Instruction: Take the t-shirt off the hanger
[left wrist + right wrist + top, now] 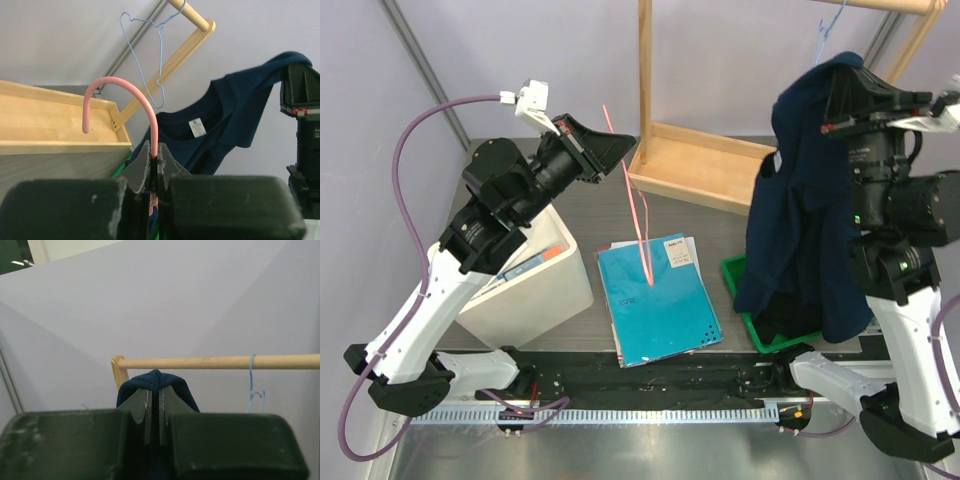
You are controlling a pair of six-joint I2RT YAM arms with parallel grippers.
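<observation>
T-shirt [800, 200], navy, hangs at the right of the top view, pinched at its top edge by the right pincer [154, 407], well apart from the pink hanger [116, 80]. The left pincer [155, 172], pressed together on the hanger's stem, holds it left of centre above the bench [720, 235].

The t-shirt [800, 200] hangs at the right from the right gripper [154, 400], over a tray [734, 272] on the table [720, 225] (the hanger [116, 80] is apart, left of it, pinched in the left gripper [155, 165] above a folder [660, 300]). A bin [555, 280] sits left. A rack [705, 160] stands behind, a wire hanger [251, 372] on its rail.
</observation>
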